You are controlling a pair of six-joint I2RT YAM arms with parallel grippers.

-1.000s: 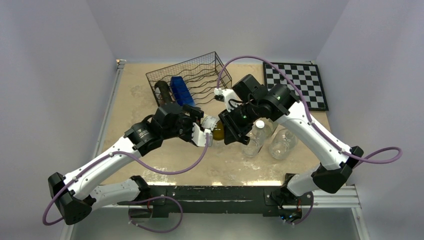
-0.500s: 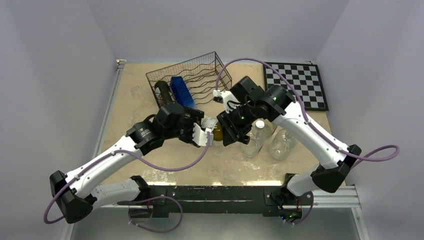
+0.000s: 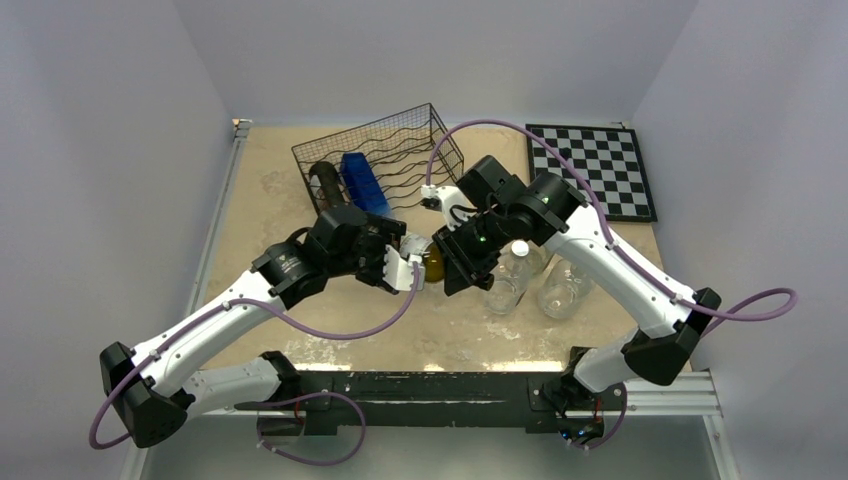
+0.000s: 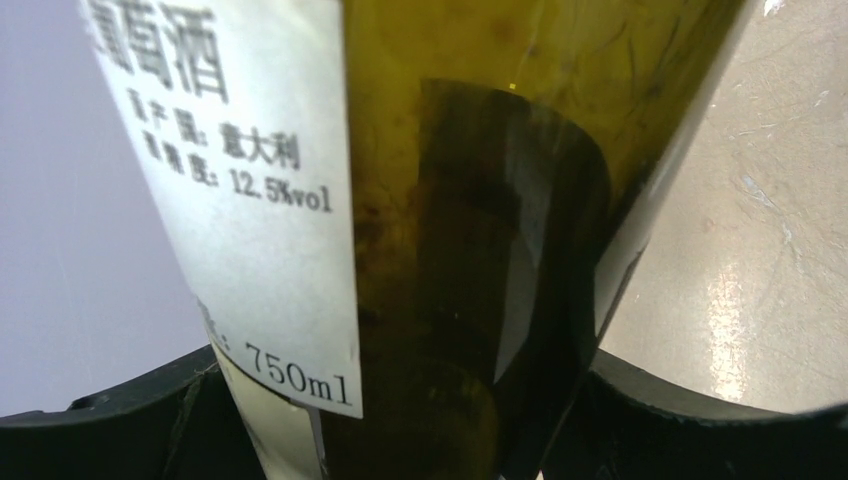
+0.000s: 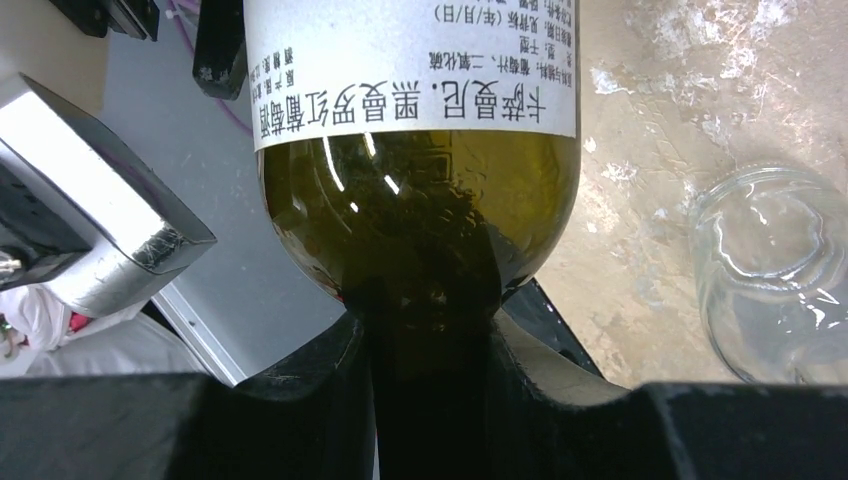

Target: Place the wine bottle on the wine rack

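Two grippers meet on one wine bottle (image 3: 434, 262). The left gripper (image 3: 410, 268) is clenched on its labelled green body, and the right gripper (image 3: 450, 262) has its fingers pressed against either side of the dark neck. The bottle is held just on the near side of the wine rack (image 3: 400, 150), off it. It does not touch the desk (image 3: 270, 215).

The wine rack itself holds a dark bottle (image 3: 323, 182) at its left end. A blue object (image 3: 362, 180) lies beside that, touching or nearly so. The wavy wires to the right of those are open.

Near and to the right of the rack, close by the right gripper, stand a clear plastic bottle (image 3: 510, 275) with a white cap and a glass jar (image 3: 562, 288), side by side. A chessboard (image 3: 590, 170) lies to the rack's right, along the desk's far edge.

Bare sandy desk runs left of the rack to the desk's left rim. More of it spreads on the rack's near side, beyond the bottles, toward the arm bases.
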